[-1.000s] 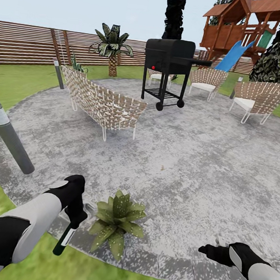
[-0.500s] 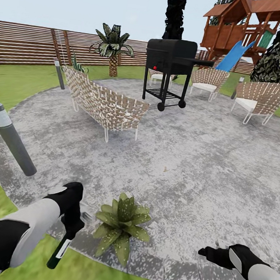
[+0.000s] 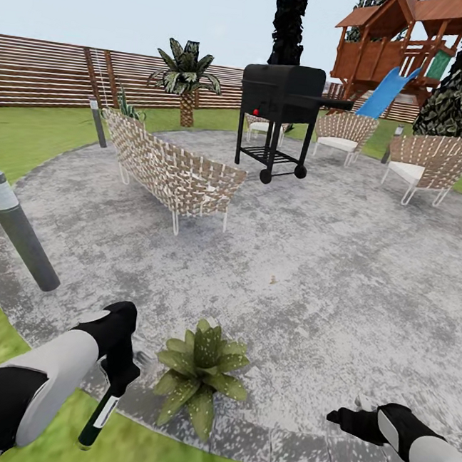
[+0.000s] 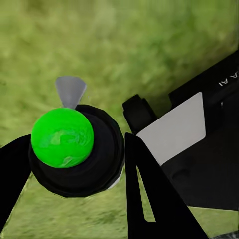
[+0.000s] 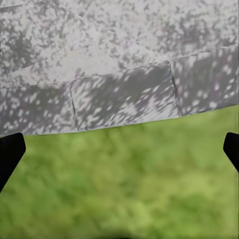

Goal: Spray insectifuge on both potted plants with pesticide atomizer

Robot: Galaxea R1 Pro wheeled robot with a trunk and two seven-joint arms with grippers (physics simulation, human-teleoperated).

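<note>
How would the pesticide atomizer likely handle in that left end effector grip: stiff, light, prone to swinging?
The pesticide atomizer looks rigid, keeping a straight outline. It is probably light, being slim beside the left end effector. Held near one end and hanging down, it may pivot or slip.

round patio (image 3: 341,272) carries potted plant (image 3: 201,371), grill (image 3: 278,118).

Left arm: reaches forward and inward, its black wrist bent down just beside the potted plant (image 3: 201,377).
Left gripper (image 3: 119,378): points down, its 2 fingers clamped around the pesticide atomizer (image 3: 98,417), which hangs below it.
Right arm: extended low, well apart from the potted plant.
Right gripper (image 3: 342,417): points inward toward the potted plant, fingertips spread wide, holding nothing.
</note>
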